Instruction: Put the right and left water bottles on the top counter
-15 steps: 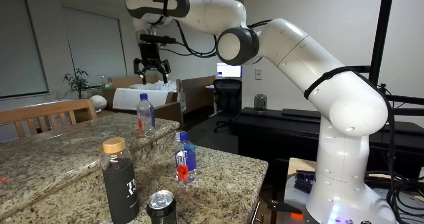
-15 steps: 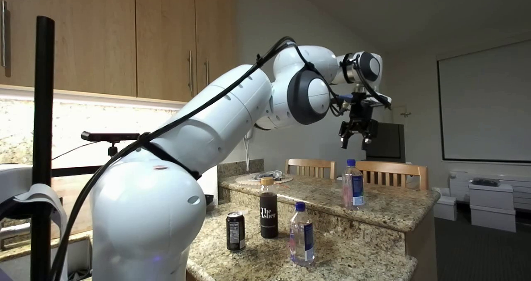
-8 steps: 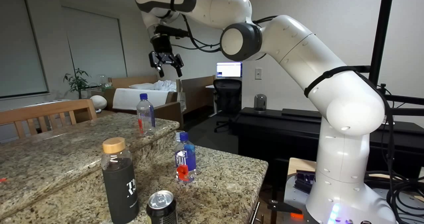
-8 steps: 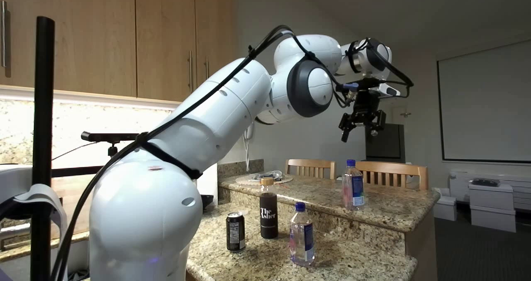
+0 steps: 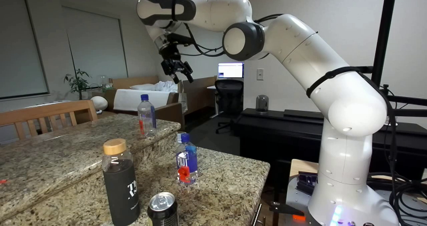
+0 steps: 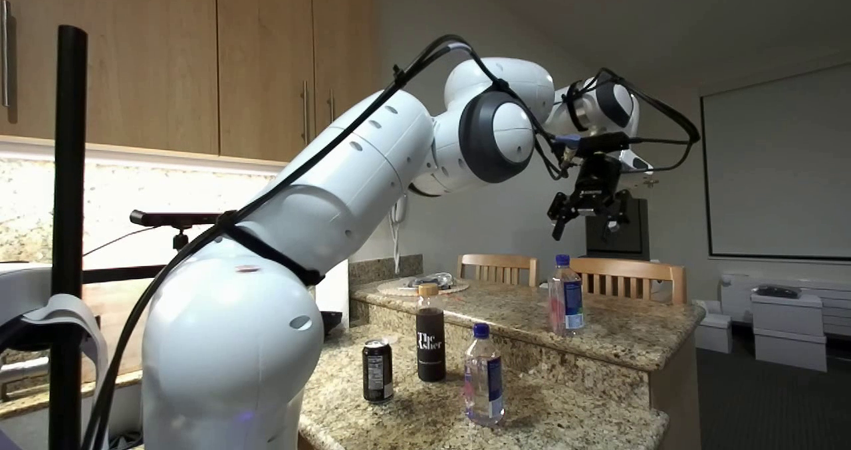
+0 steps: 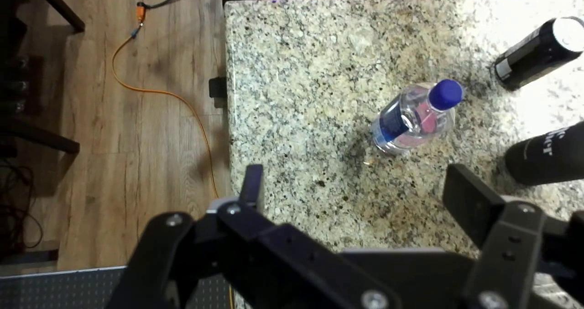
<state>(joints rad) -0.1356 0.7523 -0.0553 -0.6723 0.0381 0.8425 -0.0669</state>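
Observation:
One water bottle, clear with a blue cap, stands upright on the top counter [image 5: 100,132], near its end; this bottle [image 5: 147,116] also shows in an exterior view [image 6: 566,297]. The other water bottle stands upright on the lower tier; this lower bottle [image 5: 186,159] shows in an exterior view [image 6: 484,380] and in the wrist view [image 7: 410,119]. My gripper [image 5: 182,79] is open and empty, tilted, in the air well above both bottles. It also shows in an exterior view [image 6: 585,229]. In the wrist view the open jaws [image 7: 353,176] have bare granite between them, with the lower bottle beyond.
A tall black flask [image 5: 121,187] and a dark can [image 5: 163,210] stand on the lower tier [image 6: 399,430] near the lower bottle. A raised step edge separates the tiers. Wooden chairs [image 6: 628,278] stand behind the top counter. A round mat with items [image 6: 399,288] lies farther along it.
The gripper has shifted right in one exterior view and tilted. It rose, then came down a little. It stays open; both bottles stay where they were.

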